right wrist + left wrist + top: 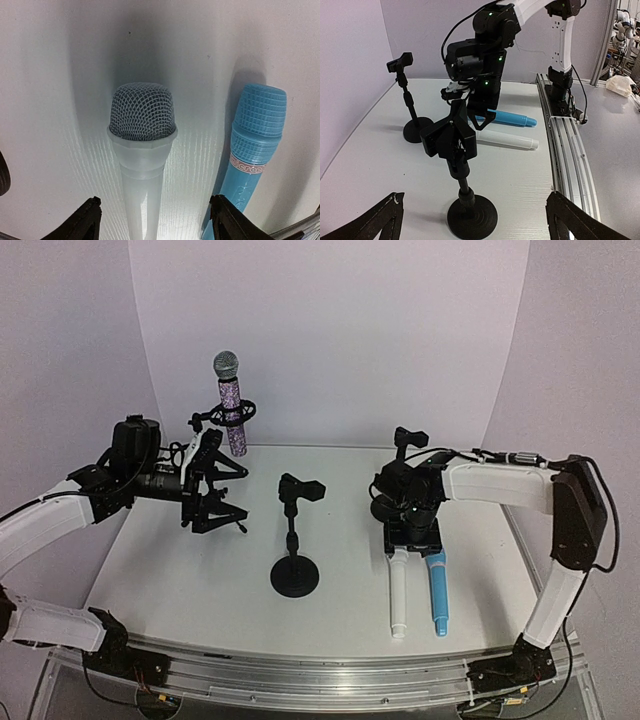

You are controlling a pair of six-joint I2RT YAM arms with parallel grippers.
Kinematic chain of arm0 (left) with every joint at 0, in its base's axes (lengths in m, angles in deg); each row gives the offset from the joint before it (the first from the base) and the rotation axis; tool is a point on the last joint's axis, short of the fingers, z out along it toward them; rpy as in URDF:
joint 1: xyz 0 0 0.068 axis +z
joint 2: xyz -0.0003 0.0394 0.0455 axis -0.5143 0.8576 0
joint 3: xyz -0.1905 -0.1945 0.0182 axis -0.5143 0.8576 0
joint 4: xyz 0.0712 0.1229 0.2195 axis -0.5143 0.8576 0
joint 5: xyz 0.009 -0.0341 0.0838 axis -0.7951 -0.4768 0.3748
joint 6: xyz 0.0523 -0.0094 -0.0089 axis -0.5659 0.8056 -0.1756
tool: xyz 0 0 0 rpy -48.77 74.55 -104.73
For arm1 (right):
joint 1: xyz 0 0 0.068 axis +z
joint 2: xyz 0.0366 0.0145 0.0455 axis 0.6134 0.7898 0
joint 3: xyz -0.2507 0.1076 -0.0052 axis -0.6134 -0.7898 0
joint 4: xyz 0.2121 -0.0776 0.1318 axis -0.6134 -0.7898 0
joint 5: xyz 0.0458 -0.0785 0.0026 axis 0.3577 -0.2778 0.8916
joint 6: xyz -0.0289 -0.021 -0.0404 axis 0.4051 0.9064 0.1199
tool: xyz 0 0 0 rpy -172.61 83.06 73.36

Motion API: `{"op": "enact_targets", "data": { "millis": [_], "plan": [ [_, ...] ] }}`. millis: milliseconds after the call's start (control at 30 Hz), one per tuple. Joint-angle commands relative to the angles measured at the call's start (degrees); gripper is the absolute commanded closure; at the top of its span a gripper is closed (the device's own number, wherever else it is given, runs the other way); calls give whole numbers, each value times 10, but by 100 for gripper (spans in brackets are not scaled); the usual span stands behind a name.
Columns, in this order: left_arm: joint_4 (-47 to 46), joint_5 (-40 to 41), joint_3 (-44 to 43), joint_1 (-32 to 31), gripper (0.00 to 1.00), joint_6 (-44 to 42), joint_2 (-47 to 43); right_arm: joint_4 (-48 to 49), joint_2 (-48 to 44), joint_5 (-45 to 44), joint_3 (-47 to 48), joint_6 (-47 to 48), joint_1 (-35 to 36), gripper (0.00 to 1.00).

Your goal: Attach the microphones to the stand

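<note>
White microphone (142, 150) is lying flat on the table (150, 580), just beside the blue microphone (255, 135). Our right gripper (157, 222) is hovering open astride its handle; our left gripper (222, 498) is gaping empty. We are probably risking an off-centre pinch, rolling it into its neighbour.

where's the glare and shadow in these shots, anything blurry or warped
Right wrist: a broad soft shadow darkens the table above the white microphone, and glare washes out its handle at the bottom edge. Left wrist: sharp, though the rail looks bowed, likely lens distortion. Top external: evenly lit, slightly soft.
</note>
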Motion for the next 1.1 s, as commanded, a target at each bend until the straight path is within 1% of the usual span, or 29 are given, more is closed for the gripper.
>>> {"op": "enact_targets", "data": {
  "millis": [0, 200, 333, 500, 533, 567, 633, 667, 700, 733, 867, 1067],
  "plan": [
    [0, 3, -28, -2, 1, -14, 6, -29, 42, 54, 37, 5, -9, 33],
    [-2, 1, -33, -2, 1, -14, 14, -28, 92, 65, 42, 21, -15, 39],
    [-4, -2, -38, -3, 1, -8, 22, -16, 119, 75, 47, 26, -17, 49],
    [-6, -5, -50, -5, 1, -3, 34, 2, 139, 81, 54, 30, -21, 57],
    [-8, -5, -51, -6, 1, -2, 35, 4, 141, 82, 54, 31, -22, 61],
    [-9, -5, -52, -7, 1, -2, 36, 6, 143, 82, 54, 32, -23, 66],
    [-13, -4, -55, -11, 1, 2, 40, 9, 143, 82, 54, 33, -24, 81],
    [-14, -4, -56, -13, 1, 3, 42, 9, 142, 82, 56, 35, -24, 90],
    [-14, -3, -58, -15, 1, 3, 44, 9, 139, 82, 58, 37, -24, 96],
    [-15, -2, -60, -17, 1, 3, 46, 9, 135, 82, 60, 41, -24, 100],
    [-16, 12, -72, -29, 1, -1, 59, 11, 106, 75, 73, 63, -24, 100],
    [-20, 21, -99, -46, 0, -39, 98, 43, 31, 64, 98, 126, -24, 100]
  ]
}}
